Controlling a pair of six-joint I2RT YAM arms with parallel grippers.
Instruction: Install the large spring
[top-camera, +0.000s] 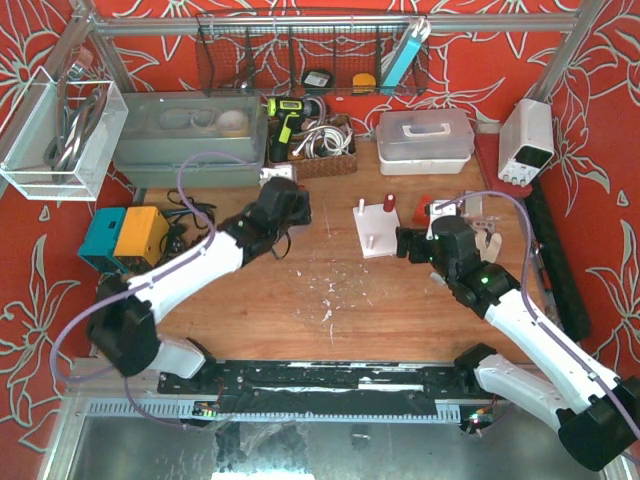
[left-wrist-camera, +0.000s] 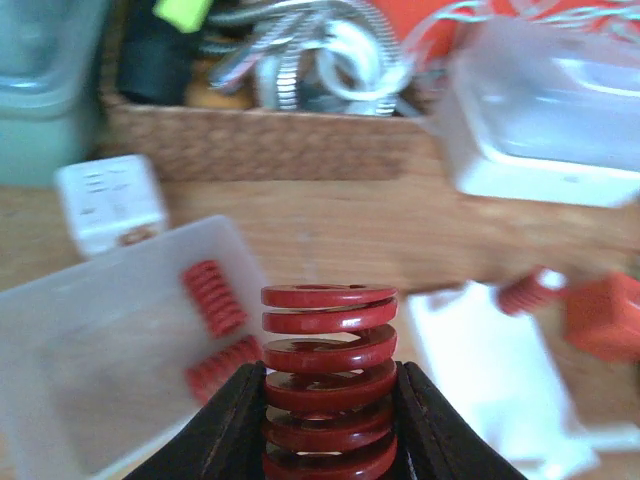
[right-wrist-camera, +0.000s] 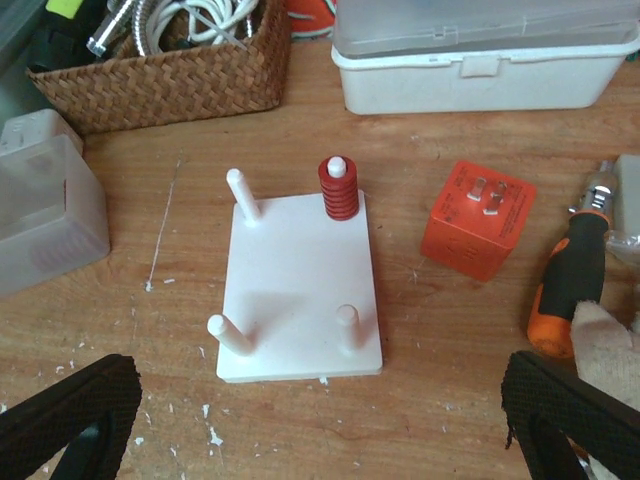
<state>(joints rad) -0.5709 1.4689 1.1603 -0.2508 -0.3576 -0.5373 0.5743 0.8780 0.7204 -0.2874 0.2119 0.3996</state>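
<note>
- Top external view: the left end effector (top-camera: 288, 203) sits left of centre over the table (top-camera: 320, 300). The large spring (left-wrist-camera: 328, 375) it carries is too small to make out from here.
- The right end effector (top-camera: 408, 243) lies right of centre, just beside the white peg board (top-camera: 378, 232). Its opening cannot be told from this angle.
- Left wrist view: the large spring stands upright at lower centre. Two dark fingers (left-wrist-camera: 225, 435) clamp its lower coils and the upper coils rise free above them.
- It is glossy red, with thick flat coils and an open round top.
- At lower left behind it, a clear tray (left-wrist-camera: 60, 380) holds smaller red springs (left-wrist-camera: 212, 298). A blurred wicker basket (left-wrist-camera: 270, 140) runs across the top of the frame.
- Right wrist view: the right end effector's fingers sit in the two lower corners, spread wide with nothing between them.
- The peg board lies at centre with four pegs (right-wrist-camera: 243, 195). The upper right peg wears a small red spring (right-wrist-camera: 338, 190).
- An orange block (right-wrist-camera: 477, 220) rests on the table to the board's right, apart from it.
</note>
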